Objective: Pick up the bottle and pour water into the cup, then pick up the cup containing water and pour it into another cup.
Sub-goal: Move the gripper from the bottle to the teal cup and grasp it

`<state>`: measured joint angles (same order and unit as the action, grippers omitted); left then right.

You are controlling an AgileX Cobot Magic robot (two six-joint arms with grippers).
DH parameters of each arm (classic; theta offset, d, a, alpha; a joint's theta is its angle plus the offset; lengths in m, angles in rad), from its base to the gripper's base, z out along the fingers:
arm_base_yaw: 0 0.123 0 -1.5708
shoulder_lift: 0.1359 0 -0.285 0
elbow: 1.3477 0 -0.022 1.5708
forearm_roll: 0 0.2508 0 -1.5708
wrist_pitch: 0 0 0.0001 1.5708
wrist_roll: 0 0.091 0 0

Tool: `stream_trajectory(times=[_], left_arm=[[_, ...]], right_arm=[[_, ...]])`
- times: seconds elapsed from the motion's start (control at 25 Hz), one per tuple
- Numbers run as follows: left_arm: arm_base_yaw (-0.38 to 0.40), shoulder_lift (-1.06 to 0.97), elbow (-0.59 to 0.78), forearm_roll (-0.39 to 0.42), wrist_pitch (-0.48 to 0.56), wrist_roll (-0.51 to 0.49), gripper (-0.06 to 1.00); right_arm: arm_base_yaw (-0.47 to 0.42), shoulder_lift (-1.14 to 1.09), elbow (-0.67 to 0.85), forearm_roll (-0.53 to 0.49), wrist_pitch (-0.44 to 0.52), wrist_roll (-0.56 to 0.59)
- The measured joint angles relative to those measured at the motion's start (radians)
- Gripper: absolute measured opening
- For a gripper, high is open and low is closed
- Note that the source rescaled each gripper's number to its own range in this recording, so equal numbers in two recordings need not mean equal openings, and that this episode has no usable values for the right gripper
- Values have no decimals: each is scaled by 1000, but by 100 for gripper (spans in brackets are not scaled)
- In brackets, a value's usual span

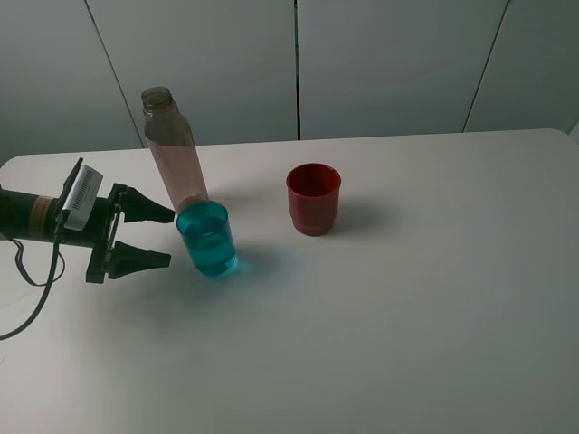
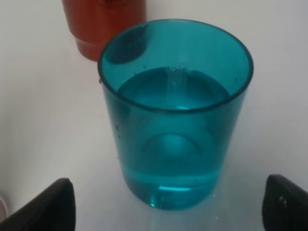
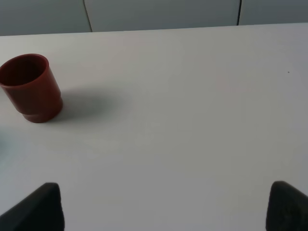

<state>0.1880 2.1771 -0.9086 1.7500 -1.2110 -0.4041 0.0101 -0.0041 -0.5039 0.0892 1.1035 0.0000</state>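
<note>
The teal cup [image 1: 208, 239] stands upright on the white table, about half full of water, and fills the left wrist view [image 2: 174, 110]. My left gripper [image 1: 164, 238] is open just to its left, fingertips [image 1: 161, 216] short of the cup's sides, nothing between them. The tall smoky bottle [image 1: 174, 151] stands upright right behind the teal cup, cap off. The dark red cup [image 1: 314, 198] stands empty to the right, also seen behind the teal one [image 2: 103, 24] and from the right wrist [image 3: 32, 87]. My right gripper [image 3: 166, 211] is open over bare table, out of the exterior view.
The white table [image 1: 407, 316] stretches to the right and front. Its back edge meets a grey panelled wall [image 1: 362, 63]. A black cable [image 1: 36, 280] trails from the left arm near the table's left edge.
</note>
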Motion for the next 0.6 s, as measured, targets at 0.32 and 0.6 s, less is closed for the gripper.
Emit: stream_trajectory(times=[0.32, 0.6], left_arm=[[-31, 0, -5, -2, -2, 4, 97], [-49, 0, -5, -2, -2, 12, 97]], right_arm=[[0, 0, 0, 0, 0, 0], [0, 0, 0, 0, 0, 0]])
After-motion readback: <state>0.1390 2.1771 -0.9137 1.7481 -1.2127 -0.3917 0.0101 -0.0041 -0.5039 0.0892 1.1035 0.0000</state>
